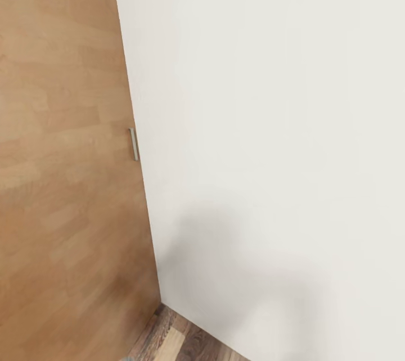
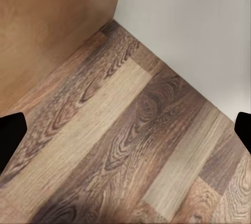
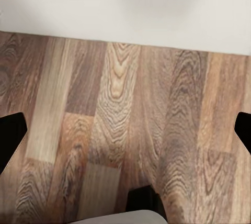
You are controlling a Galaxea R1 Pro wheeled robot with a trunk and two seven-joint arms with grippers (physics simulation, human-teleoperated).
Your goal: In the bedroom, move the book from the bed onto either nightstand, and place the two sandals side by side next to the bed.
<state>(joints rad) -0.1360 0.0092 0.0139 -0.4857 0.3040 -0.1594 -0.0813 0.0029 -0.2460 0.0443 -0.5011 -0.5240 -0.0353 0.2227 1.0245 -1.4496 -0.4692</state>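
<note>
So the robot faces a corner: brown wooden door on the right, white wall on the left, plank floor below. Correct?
Sides are swapped. The head view shows the door, with its metal handle, on the left and the wall on the right. The plank floor below is correct.

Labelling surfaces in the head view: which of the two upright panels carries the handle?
The brown wooden door, on the robot's left. Its small metal handle sits at the edge that meets the plain white wall.

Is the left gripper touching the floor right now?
Apart. In the left wrist view the left gripper has its two black fingertips at the picture's edges, spread wide, with the wood-plank floor well beyond them.
</note>
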